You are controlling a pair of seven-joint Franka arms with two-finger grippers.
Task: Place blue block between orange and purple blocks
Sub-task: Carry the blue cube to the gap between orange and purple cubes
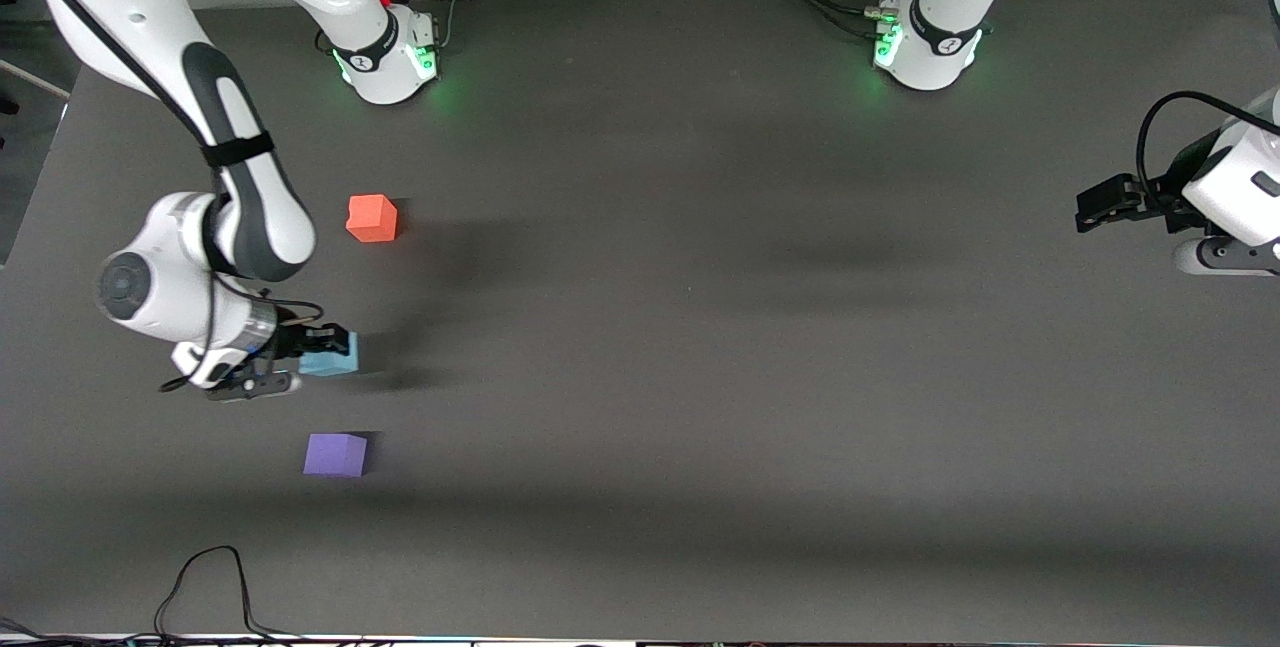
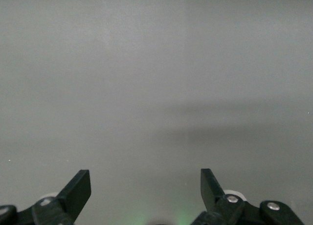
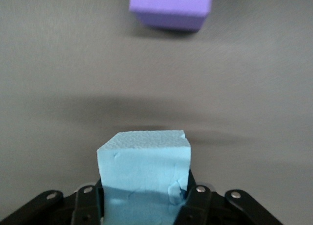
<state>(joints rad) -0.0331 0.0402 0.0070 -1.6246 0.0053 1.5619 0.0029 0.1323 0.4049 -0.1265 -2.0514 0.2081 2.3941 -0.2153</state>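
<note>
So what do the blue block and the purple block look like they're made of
The blue block, clamped in the right gripper, looks like matte foam: its top is finely pitted, and one face shows dents and a torn corner. The purple block has a similarly dull, shine-free finish, likely foam too, though its texture isn't clear.

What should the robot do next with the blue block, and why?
Probably lower it, if it isn't down yet, and open the fingers. The right gripper is shut on the blue block, already between the orange block and the purple block. Whether it touches the table is unclear. The left gripper waits open at its own end.
</note>
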